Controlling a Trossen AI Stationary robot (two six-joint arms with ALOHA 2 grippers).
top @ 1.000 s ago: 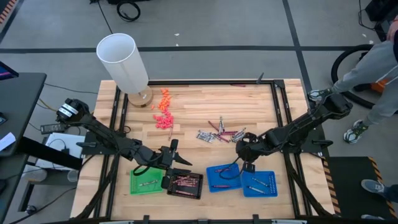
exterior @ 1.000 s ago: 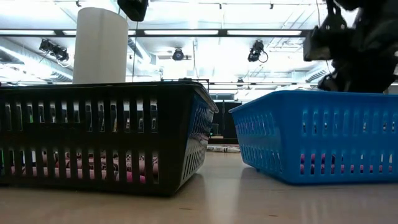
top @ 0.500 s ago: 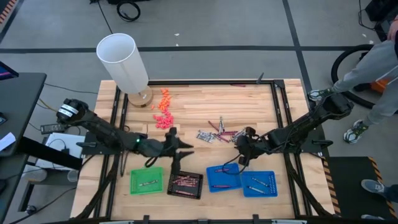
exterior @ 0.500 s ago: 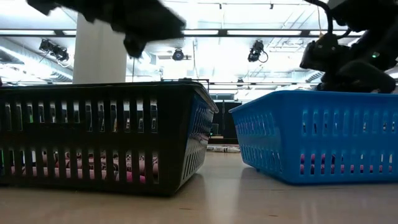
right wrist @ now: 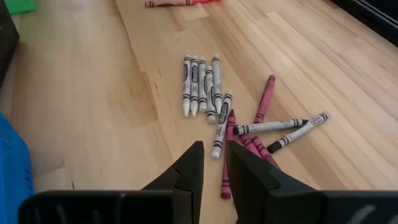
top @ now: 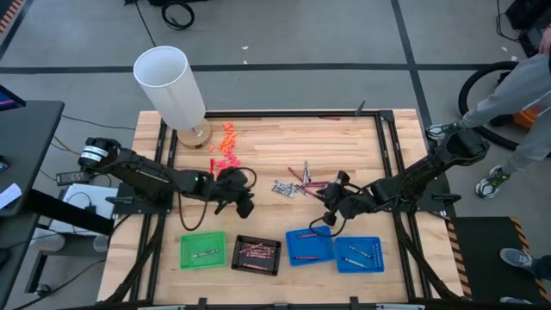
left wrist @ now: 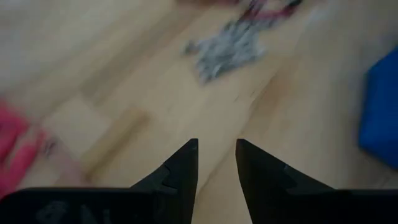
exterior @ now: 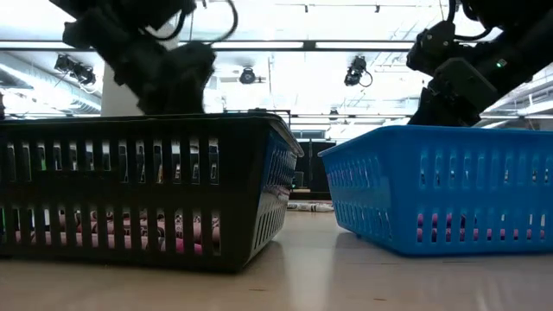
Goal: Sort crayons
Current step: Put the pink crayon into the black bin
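Note:
Loose crayons lie flat on the wooden table: silver-grey ones (top: 282, 187) (right wrist: 202, 84) side by side, with maroon and pink ones (top: 314, 183) (right wrist: 264, 99) crossing them. My left gripper (top: 243, 200) (left wrist: 216, 144) hovers left of the pile, open by a narrow gap and empty; the pile shows blurred ahead of it (left wrist: 227, 50). My right gripper (top: 331, 205) (right wrist: 215, 146) hovers at the pile's near right, also narrowly open and empty. Its fingers point at the pile.
Along the near edge stand a green tray (top: 202, 250), a black tray (top: 256, 254) (exterior: 138, 181) and two blue trays (top: 310, 245) (top: 357, 254), each holding crayons. Orange and pink chunky pieces (top: 226, 155) and a white cylinder (top: 170, 86) stand far left. A person (top: 525, 95) stands beyond the right edge.
My left gripper has gone from over the black tray toward the table's far edge, to the left of the loose crayons. My right gripper has gone from over the blue trays toward the far edge, up to the crayon pile. The crayons have stayed put.

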